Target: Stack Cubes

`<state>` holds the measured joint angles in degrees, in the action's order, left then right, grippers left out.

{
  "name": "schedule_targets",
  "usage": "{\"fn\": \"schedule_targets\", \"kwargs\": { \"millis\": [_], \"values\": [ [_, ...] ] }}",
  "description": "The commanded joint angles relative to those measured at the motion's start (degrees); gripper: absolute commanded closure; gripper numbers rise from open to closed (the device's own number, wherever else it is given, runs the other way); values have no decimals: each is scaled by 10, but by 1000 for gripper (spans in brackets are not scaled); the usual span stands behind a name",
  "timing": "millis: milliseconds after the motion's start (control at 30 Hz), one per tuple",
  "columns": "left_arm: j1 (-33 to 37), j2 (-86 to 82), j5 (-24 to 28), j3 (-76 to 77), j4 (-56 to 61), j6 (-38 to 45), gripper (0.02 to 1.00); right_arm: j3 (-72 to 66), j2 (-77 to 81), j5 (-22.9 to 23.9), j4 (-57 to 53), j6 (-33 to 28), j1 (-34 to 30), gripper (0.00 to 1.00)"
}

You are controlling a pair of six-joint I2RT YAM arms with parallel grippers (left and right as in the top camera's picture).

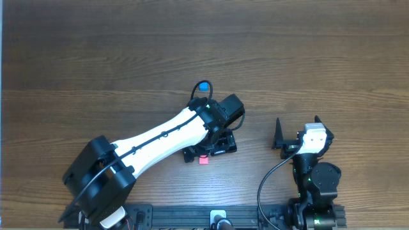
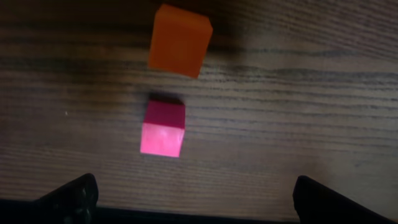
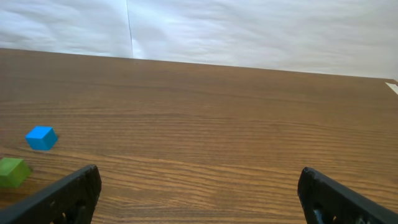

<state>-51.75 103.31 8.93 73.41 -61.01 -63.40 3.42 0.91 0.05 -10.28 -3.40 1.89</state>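
A pink cube (image 2: 163, 129) lies on the wooden table, with an orange cube (image 2: 180, 40) a little beyond it and apart from it. My left gripper (image 2: 193, 202) hangs over the table just short of the pink cube, open, with nothing between its fingers. From above, the pink cube (image 1: 203, 160) peeks out beside the left gripper (image 1: 211, 147), near the middle of the table. A blue cube (image 1: 203, 86) sits just past the left wrist. My right gripper (image 3: 199, 199) is held up at the right, open and empty, with the blue cube (image 3: 41, 137) and a green cube (image 3: 12, 172) far off to its side.
The wooden table (image 1: 96, 57) stretches bare to the far side and to both sides. A white backdrop (image 3: 249, 31) rises behind the table's far edge. The right arm (image 1: 313, 144) stands near the front edge.
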Motion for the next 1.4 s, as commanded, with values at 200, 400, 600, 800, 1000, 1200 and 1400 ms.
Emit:
{"fn": "schedule_targets", "kwargs": {
  "millis": [200, 400, 600, 800, 1000, 1200, 1400],
  "values": [
    [-2, 2, -34, -54, 68, 41, 18, -5, -6, -4, 0, 2, -4, 7],
    [-2, 1, -35, -85, 94, 44, 18, -5, -6, -4, 0, 2, -4, 9],
    [-17, 1, -41, -86, 87, 64, 20, -5, -6, -4, 0, 2, -4, 7],
    [-35, 1, -48, -86, 89, 64, 20, -5, -6, -4, 0, 2, -4, 7],
    [-47, 3, -61, -87, 87, 64, 20, -5, -6, -4, 0, 2, -4, 9],
    [-47, 5, -67, -97, 90, 59, 23, -5, -6, -4, 0, 2, -4, 9],
    [-46, 5, -62, -116, 111, 60, 31, -5, -6, -4, 0, 2, -4, 9]
  ]
}}
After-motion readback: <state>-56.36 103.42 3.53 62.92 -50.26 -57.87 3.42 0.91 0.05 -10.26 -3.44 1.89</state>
